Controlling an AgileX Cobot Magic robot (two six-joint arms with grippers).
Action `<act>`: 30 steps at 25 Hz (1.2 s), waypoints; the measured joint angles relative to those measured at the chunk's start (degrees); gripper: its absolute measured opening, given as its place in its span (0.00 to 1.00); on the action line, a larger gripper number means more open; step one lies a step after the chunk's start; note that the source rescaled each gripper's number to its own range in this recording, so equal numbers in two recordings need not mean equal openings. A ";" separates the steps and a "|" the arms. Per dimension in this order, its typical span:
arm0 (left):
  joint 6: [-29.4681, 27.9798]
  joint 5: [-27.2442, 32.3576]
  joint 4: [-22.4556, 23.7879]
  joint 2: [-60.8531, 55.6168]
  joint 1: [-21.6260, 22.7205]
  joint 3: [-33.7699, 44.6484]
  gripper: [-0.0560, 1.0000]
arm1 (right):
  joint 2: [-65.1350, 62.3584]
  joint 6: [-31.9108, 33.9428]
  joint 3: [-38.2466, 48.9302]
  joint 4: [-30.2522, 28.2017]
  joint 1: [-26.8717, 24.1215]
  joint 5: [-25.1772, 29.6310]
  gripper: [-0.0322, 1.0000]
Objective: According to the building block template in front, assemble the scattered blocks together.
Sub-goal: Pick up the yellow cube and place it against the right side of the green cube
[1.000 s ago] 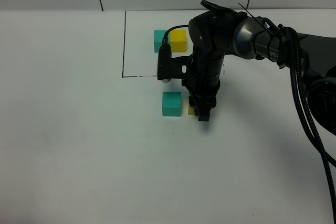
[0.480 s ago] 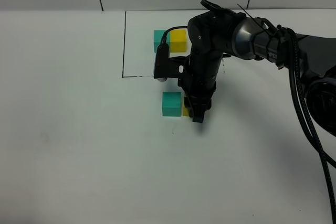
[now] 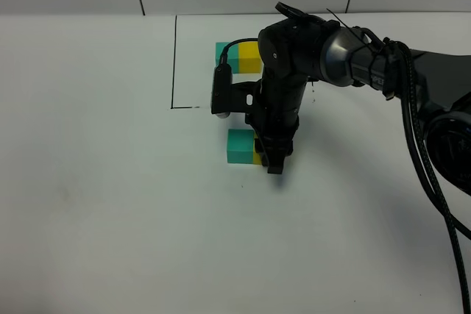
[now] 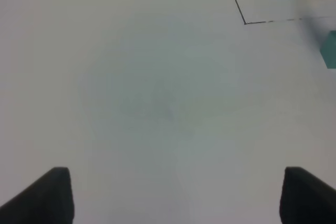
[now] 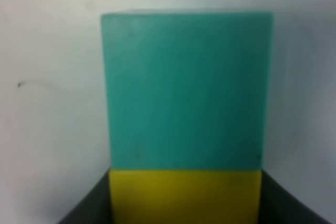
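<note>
Exterior high view. White table (image 3: pixel 110 204) with the building block template (image 3: pixel 246 57) toward the far side: teal cube on the left, yellow cube on the right, joined face to face into one short bar. Set inside a thin black drawn rectangle (image 3: pixel 175 64), of which only the left line and part of the near line show. Partly covered by the right arm.

Just outside the near line of that rectangle: loose teal cube (image 3: pixel 239 146), plain, matte, square-edged, flat on the table. Touching its right face: loose yellow cube (image 3: pixel 257 154), visible only as a narrow strip beside the right gripper (image 3: pixel 274 161). Same left-to-right colour order as the template.

Right wrist view. Teal face filling the centre, with sharp corners and a few faint marks. Yellow face of about equal width directly against it, no gap at the seam. Dark fingers (image 5: pixel 86 211) on both sides of the loose yellow cube, apparently pressed to its side faces, as far as the soft focus allows: clamped on that cube.

Left wrist view. Left gripper (image 4: pixel 178 198) spread wide, nothing between its two dark fingertips, over bare table. Template and an edge of the loose teal cube far off, well apart from this gripper.
</note>
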 joint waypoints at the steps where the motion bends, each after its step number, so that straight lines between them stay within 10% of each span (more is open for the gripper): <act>1: 0.00 0.00 0.00 0.00 0.00 0.00 0.70 | 0.02 -0.43 0.00 -0.13 0.06 0.00 0.04; 21: 0.00 0.00 0.00 0.00 0.00 0.00 0.70 | 0.07 -2.02 -0.02 0.01 0.10 -0.21 0.05; 30: 0.00 0.00 -0.05 0.00 0.00 0.00 0.70 | -1.36 2.52 0.11 1.21 -0.50 0.31 0.74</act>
